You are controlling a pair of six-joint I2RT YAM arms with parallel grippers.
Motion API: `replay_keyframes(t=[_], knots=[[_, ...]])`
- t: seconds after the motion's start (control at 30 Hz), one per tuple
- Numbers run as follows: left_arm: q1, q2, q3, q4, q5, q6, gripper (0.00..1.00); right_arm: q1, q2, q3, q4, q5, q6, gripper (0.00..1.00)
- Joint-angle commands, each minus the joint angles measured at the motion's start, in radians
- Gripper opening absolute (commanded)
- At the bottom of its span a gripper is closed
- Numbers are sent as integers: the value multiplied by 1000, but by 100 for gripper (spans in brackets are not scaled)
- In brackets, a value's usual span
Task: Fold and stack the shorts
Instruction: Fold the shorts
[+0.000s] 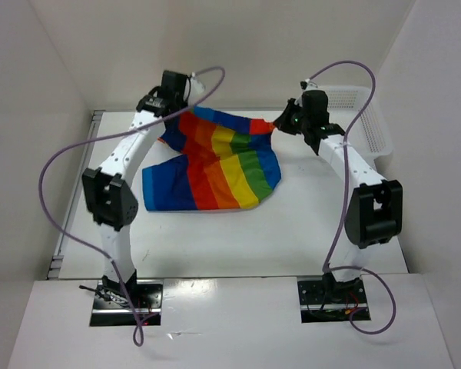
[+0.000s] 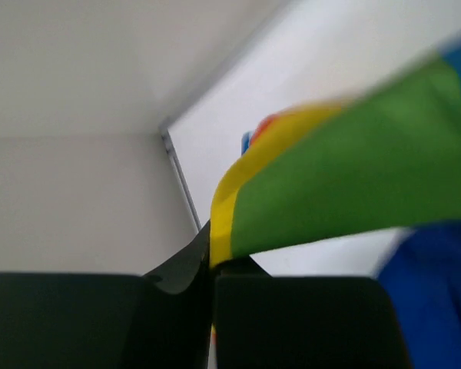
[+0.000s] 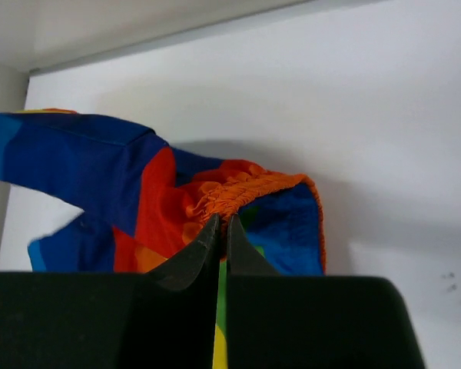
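**Mia:** What is the room like?

**Ben:** There is a white table (image 1: 292,223) with white walls (image 1: 31,115) all round it.

**Mia:** What is the left pincer doing?

**Ben:** The left pincer (image 2: 213,257) is squeezed tight on the shorts (image 2: 353,177). There is no gap at all. In its own camera, the yellow edge sits right where its two black fingers (image 2: 180,269) meet. A big green stripe runs off to the right of the frame, and some blue shows at the lower right.

**Mia:** And the right pincer?

**Ben:** The right pincer (image 3: 221,227) is closed tight too. It nips the crinkly orange waistband in the middle of its picture. Red and blue cloth spreads off to the left, and there is more blue just to the right.

**Mia:** So where are the shorts?

**Ben:** From above, they are in the upper middle of the picture, stretched between the two pincers. Each pincer holds one end of the top edge and keeps it up. The rest hangs down and lies on the table. One dark blue leg pokes out to the lower left, and the rainbow stripes fan out to the lower right.

**Mia:** Anything else?

**Ben:** A white basket (image 1: 361,108) with little holes sits in the upper right, behind the right arm. Purple cables (image 1: 50,177) loop off both arms.
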Motion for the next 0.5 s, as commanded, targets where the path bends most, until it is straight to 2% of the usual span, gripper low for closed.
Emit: replay_keyframes(t=[0.0,0.03,0.1,0.17,0.23,0.37,0.47], knots=[[-110,-318,-363,5,5,31,0,-4,-147,-111,18,-36,-77,0],[-180,-372,-577,5,-10,31,0,-4,-165,-195,18,-36,-77,0],[-229,-463,-690,-99,16,-27,0,-4,-213,-272,27,-57,-48,0],[-260,-492,-753,-198,75,-116,0,-4,-250,-369,41,-57,-23,0],[-260,-533,-781,-208,85,-147,0,-4,-286,-432,62,-67,-13,0],[-269,-576,-844,-233,144,-149,0,-4,-319,-495,44,-67,-3,0],[-269,-615,-962,-233,155,-123,0,-4,-390,-544,10,-67,-3,0]])
